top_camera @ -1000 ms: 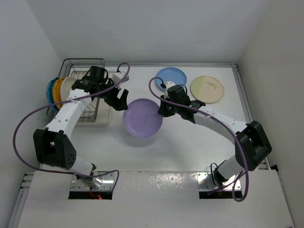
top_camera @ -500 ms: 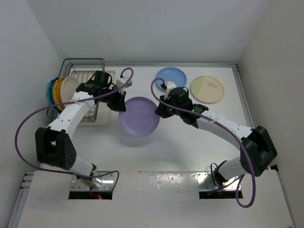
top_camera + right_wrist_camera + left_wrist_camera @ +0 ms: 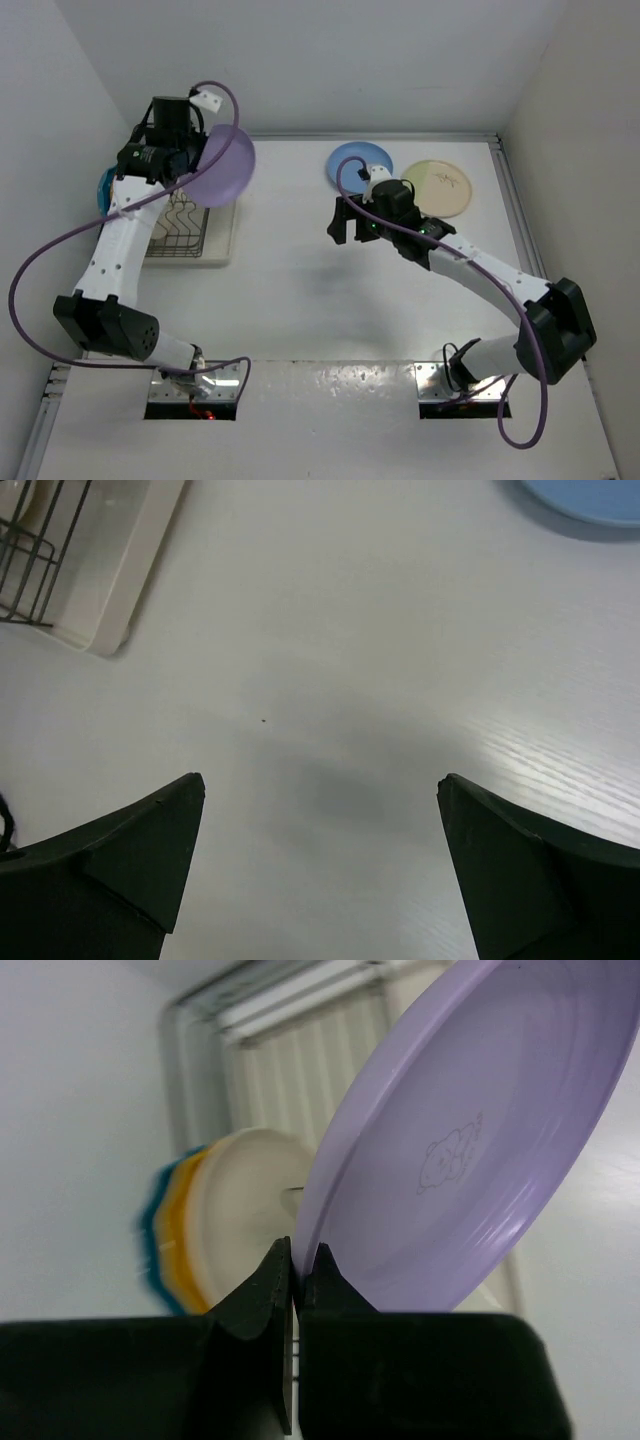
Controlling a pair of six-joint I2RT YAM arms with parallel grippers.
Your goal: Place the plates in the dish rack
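White table [image 3: 300, 310], white walls, and your dish rack [image 3: 178, 222] sits on its cream drip tray [image 3: 222, 238] at the far left corner. You are mid-load on the fourth plate. The left gripper [image 3: 297, 1260] pinches the rim of the lavender plate [image 3: 450, 1150], fingers pressed tight on its edge, and holds it tilted in the air over the rack.

Three plates stand in the rack beside it: teal [image 3: 150, 1222], orange [image 3: 178, 1235] and plain cream [image 3: 245, 1195]. Next, I judge, you need to turn the lavender plate upright, line it up with a free slot next to the cream one, and lower it between the tines before letting go (mind the cream plate).

The right gripper [image 3: 320, 780] hangs over the middle of the table, fingers spread wide, holding nothing. The light blue plate [image 3: 357, 160] and the cream-and-green plate [image 3: 438, 187] lie flat by the far edge.

No brand or writing is readable. The lavender plate shows only a small line drawing, the cream-and-green one a thin dark mark.
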